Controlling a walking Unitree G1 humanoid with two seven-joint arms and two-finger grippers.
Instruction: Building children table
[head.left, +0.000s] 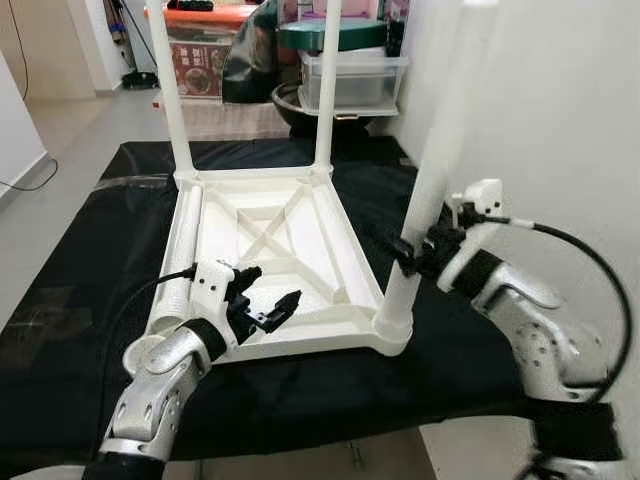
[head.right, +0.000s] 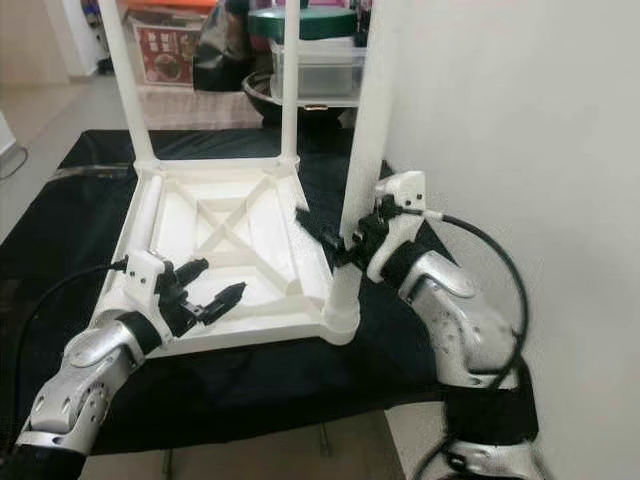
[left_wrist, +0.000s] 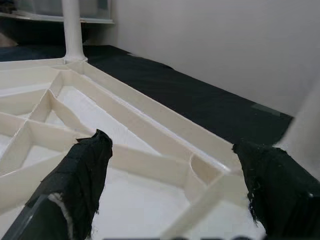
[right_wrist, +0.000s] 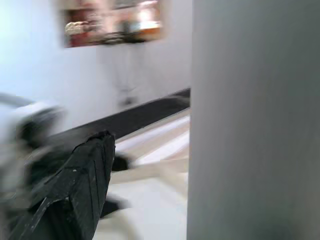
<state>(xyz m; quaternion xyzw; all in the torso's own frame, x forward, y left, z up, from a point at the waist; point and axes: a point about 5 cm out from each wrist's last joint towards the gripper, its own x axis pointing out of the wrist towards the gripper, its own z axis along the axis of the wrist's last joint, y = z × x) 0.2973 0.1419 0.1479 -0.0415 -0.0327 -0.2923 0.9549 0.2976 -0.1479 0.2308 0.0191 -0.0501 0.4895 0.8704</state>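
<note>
Right claw (head.left: 408, 257) on 1 of 3 upright legs (head.left: 437, 170)

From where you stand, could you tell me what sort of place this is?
Probably a room in a home: an upturned white children's table lies on a black mat, with a plastic storage bin behind, beside a white wall.

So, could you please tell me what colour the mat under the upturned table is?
Black; the mat shows best in the left eye view.

Left hand (head.left: 268, 300) agape, right hand (head.left: 408, 256) open
</note>
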